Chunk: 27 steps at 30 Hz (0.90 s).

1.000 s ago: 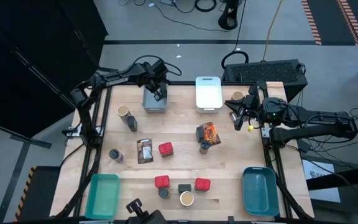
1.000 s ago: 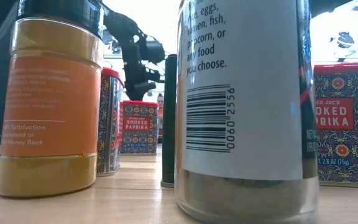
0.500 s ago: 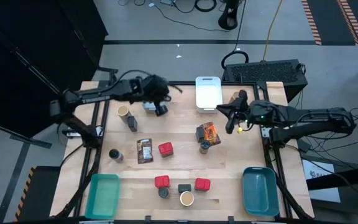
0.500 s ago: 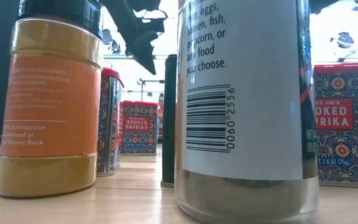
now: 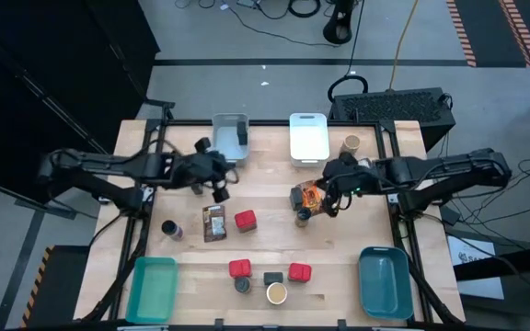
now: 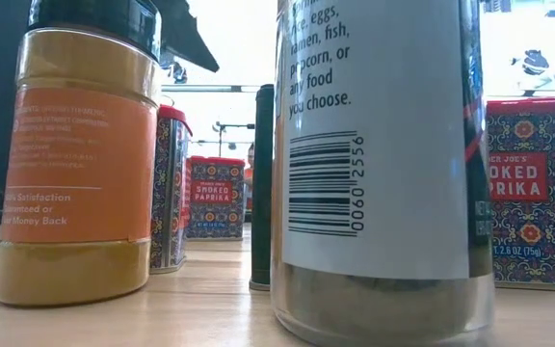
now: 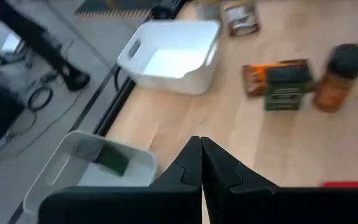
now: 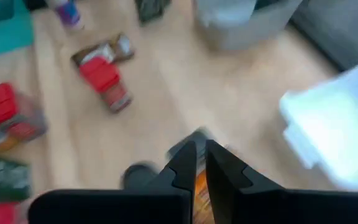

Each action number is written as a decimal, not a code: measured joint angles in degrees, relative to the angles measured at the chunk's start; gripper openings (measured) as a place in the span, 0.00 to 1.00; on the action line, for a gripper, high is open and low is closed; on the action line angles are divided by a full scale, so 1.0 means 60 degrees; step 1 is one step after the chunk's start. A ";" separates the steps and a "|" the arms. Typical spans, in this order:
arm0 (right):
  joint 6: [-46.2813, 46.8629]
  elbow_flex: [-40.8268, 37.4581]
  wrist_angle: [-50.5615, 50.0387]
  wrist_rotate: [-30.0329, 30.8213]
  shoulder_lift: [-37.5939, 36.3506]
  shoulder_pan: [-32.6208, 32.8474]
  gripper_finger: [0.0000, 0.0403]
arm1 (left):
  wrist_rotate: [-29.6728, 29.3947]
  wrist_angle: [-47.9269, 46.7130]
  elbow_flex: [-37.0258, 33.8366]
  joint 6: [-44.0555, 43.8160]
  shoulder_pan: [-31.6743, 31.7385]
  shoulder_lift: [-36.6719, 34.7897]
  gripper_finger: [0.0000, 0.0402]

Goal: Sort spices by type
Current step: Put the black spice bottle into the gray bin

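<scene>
We see left gripper (image 5: 219, 188) closed, empty, over bench left-centre, near brown packet (image 5: 213, 222). Right gripper (image 5: 331, 198) closed to narrow slit, holding nothing we can make out, just beside orange packet (image 5: 312, 194) and dark tin (image 5: 298, 198) at bench centre-right. Grey bin (image 5: 230, 136) at far edge holds dark tin (image 5: 241, 136). White bin (image 5: 308, 137) beside it. Red tins (image 5: 245, 219) mid-bench and near front edge.

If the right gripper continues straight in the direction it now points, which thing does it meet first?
Probably the orange printed packet, which lies just ahead of the shut right gripper beside a dark cylindrical jar. Its height above them is unclear.
</scene>
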 joint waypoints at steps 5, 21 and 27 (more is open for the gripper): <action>0.1025 0.0677 -0.0648 -0.1881 0.0854 0.0027 0.08 | -0.0284 0.0769 -0.0696 0.0140 -0.0908 -0.0857 0.00; -0.1079 0.0960 -0.0890 -0.2631 0.2808 0.0558 0.70 | -0.1907 0.0720 -0.1207 0.0537 -0.1574 -0.1448 0.00; -0.0951 0.0960 -0.0824 -0.1633 0.3126 0.0357 0.85 | -0.1931 0.0690 -0.1207 0.0592 -0.1577 -0.1448 0.00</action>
